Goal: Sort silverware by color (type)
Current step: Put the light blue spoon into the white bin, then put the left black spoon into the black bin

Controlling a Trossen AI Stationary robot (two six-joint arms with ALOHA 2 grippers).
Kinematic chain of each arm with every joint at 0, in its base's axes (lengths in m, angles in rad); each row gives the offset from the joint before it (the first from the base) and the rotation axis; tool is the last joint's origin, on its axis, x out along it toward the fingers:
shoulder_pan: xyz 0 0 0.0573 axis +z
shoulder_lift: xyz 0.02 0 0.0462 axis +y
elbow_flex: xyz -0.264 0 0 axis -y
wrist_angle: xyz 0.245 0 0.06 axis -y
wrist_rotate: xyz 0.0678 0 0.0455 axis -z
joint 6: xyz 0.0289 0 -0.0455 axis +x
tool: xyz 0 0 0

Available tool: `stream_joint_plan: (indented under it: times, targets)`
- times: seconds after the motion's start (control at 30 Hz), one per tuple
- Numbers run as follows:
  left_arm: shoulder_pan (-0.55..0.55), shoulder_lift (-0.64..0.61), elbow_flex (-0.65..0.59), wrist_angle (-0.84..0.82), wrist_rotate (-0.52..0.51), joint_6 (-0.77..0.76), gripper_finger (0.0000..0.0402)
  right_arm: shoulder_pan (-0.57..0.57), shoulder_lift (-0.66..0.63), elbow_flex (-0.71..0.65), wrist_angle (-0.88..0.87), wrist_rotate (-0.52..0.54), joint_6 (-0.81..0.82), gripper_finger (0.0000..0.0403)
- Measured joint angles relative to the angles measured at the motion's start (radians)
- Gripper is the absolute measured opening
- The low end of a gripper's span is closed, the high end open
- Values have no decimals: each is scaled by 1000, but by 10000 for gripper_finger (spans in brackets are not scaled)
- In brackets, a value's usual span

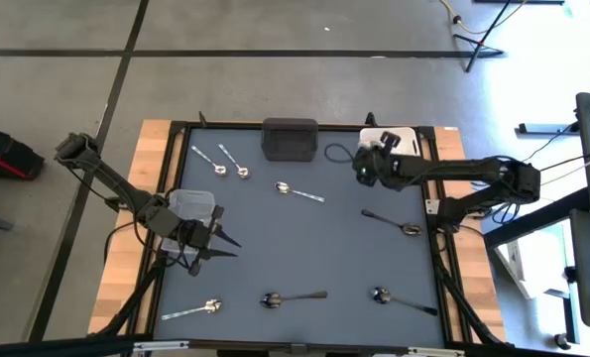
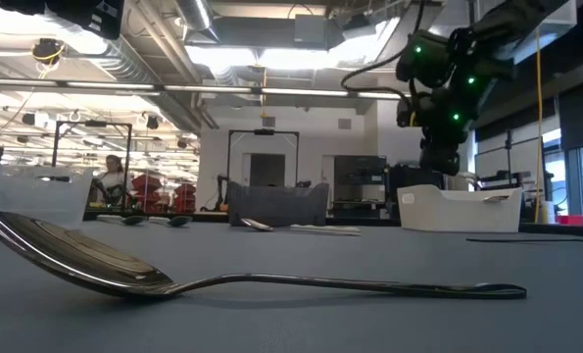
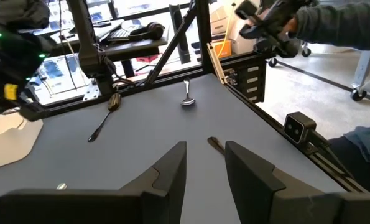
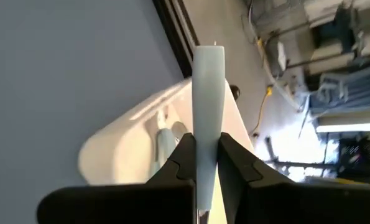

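The right end effector (image 4: 206,163) is clamped on the handle of a pale silver utensil (image 4: 208,106), whose flat handle stands up between the two dark fingers (image 4: 181,158). Directly beneath it sits the white bin (image 4: 132,146) at the far right corner of the grey counter (image 1: 304,248), with another pale utensil lying inside. Farther left along the far edge is the black bin (image 1: 291,138).

The left end effector (image 3: 204,163) hovers over the counter with its fingers apart and nothing between them, the clear bin (image 1: 191,206) just behind it. Ahead of it lie a dark-handled spoon (image 3: 105,116) and a shiny silver spoon (image 3: 188,99).

Farther out, loose spoons are scattered across the counter: two silver spoons (image 1: 211,162) near the black bin, and a dark spoon (image 1: 293,297) along the near edge.
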Motion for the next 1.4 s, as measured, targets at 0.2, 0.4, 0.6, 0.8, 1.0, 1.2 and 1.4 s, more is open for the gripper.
stream_joint_plan:
  times: [0.2, 0.4, 0.6, 0.8, 1.0, 1.2, 1.4]
  targets:
    - [0, 0, 0, 0, 0, -8, 105, -131, 0, 0, -6, -108, 8, 21]
    - [0, 0, 0, 0, 0, -9, 105, -210, 0, 0, 0, -139, 12, 21]
    - [0, 0, 0, 0, 0, -9, 105, -238, 0, 0, 1, -139, 20, 39]
    - [0, 0, 0, 0, -1, -9, 105, -208, -11, 61, -124, -134, 80, 121]
    - [0, 2, 0, 2, -1, -10, 105, 1, -124, 117, -148, -331, 227, 157]
    - [0, 78, 0, 85, 12, -35, 105, 317, -158, 78, 173, -498, 308, 154]
    - [0, 179, 0, 173, 15, -16, 105, 583, -23, 39, 510, -555, 332, 154]
